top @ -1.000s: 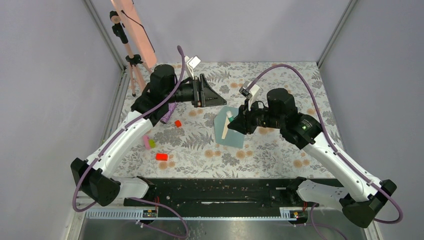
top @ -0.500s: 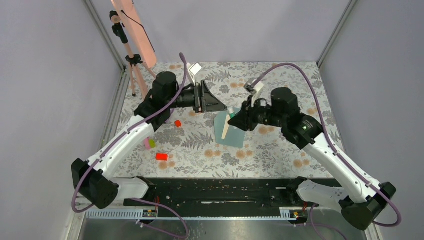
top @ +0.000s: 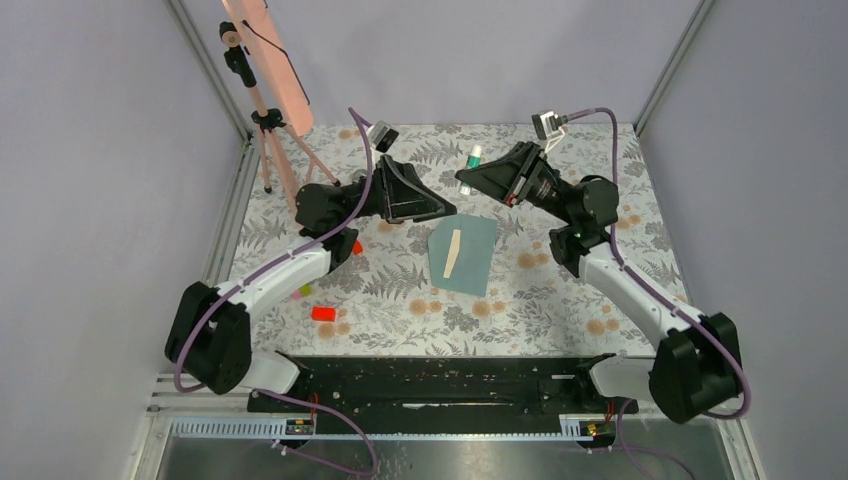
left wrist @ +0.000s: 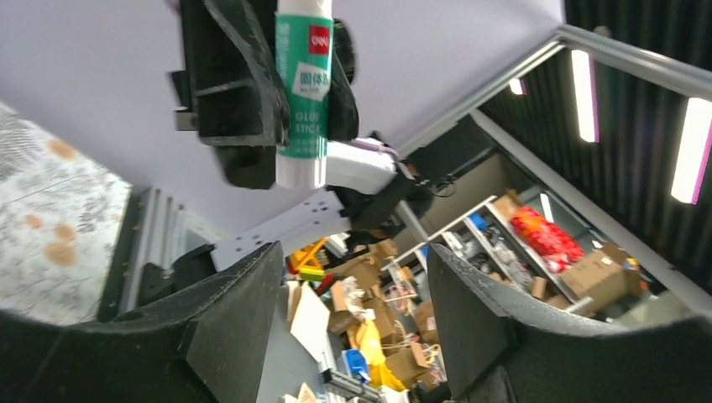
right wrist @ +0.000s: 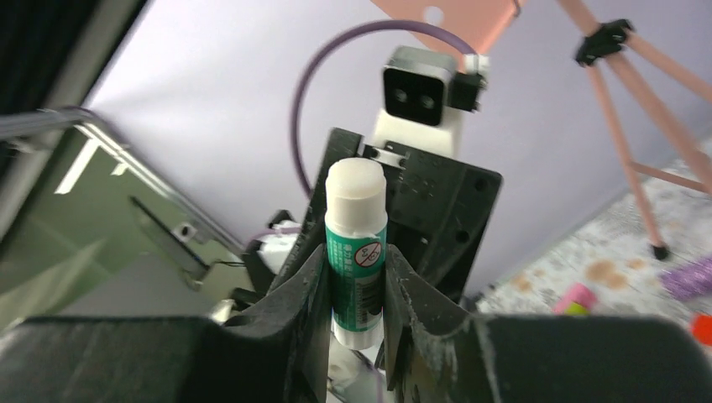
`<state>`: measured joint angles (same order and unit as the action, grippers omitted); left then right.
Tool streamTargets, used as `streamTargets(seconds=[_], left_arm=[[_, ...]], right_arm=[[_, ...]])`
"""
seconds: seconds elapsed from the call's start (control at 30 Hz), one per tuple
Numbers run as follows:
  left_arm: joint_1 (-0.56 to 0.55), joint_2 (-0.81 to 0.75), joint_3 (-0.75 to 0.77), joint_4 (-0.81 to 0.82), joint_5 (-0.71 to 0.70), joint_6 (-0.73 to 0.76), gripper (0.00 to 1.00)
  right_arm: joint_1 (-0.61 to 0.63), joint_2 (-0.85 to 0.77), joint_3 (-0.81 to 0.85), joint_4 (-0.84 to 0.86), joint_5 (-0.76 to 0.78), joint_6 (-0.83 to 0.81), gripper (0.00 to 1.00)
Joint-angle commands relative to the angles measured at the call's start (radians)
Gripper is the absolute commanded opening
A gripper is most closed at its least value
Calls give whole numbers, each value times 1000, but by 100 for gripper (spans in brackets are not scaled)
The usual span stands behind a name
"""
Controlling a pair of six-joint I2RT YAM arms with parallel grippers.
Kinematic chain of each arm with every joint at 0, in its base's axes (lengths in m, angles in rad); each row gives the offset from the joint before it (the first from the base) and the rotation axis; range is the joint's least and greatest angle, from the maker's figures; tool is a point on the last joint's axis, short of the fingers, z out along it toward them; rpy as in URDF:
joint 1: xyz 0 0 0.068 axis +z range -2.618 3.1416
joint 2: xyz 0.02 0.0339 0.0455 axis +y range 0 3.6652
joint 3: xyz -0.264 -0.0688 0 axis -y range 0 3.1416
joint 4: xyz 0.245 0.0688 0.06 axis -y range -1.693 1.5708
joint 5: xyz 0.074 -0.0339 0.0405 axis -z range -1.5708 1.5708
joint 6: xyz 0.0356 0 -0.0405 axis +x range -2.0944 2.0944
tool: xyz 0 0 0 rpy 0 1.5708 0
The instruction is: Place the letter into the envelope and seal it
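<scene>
Right tool (right wrist: pixel 354 281) is clamped on a glue stick (right wrist: pixel 355 243) and held clear of the surface (top: pixel 560 290). Left tool (left wrist: pixel 353 294) is spread, with nothing between its fingers, and is pointed at the stick. Envelope (top: pixel 472 255) is laid flat on the surface between the arms. The letter (top: pixel 452 255) is seen as a narrow strip on its left part.

Even diffuse light, soft shadows, ceiling strip glare, slightly blurred wrist views

matt paper envelope (top: pixel 475 255), glossy plastic glue stick (right wrist: pixel 356 248)
</scene>
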<state>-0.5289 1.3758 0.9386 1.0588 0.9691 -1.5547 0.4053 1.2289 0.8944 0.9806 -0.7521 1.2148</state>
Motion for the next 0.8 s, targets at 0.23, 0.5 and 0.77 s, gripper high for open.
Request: streamTargets(seconds=[0.23, 0.5, 0.77], left_arm=[[0, 62, 36, 376, -24, -234, 63], [-28, 108, 88, 380, -50, -249, 62], [-30, 109, 107, 395, -53, -263, 60]], right_arm=[[-7, 70, 56, 440, -16, 306, 0], [45, 122, 116, 462, -37, 331, 0], [93, 170, 121, 469, -43, 331, 0]])
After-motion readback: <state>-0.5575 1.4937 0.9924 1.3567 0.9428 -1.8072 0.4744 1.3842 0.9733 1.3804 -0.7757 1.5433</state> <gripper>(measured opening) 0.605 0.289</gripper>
